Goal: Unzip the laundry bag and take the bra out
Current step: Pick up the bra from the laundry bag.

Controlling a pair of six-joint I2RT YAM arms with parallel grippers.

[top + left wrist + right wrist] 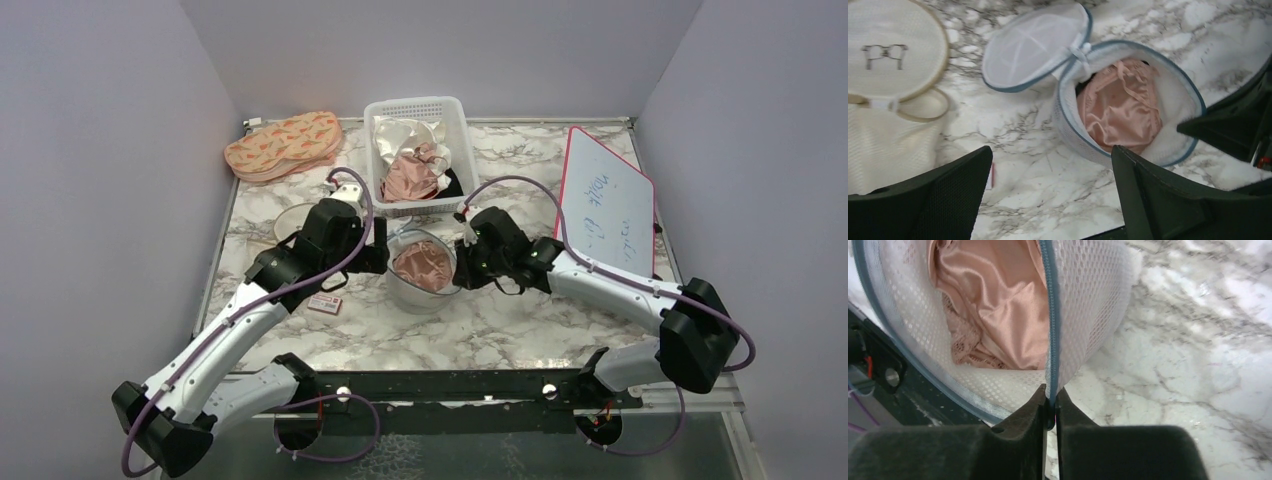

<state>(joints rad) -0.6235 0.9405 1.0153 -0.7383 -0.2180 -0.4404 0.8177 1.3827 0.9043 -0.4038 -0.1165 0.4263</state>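
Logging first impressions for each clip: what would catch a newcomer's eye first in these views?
The round mesh laundry bag in the middle of the marble table, its lid flipped open and a shiny pink satin garment bunched inside. The right gripper is pinched shut on the bag's blue-grey rim, while the left gripper hangs open just beside it.

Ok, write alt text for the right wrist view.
The right gripper is pinched shut on the zip rim of the open mesh bag. Shiny pink satin cloth with a bit of lace lies inside, and the marble table fills the right side.
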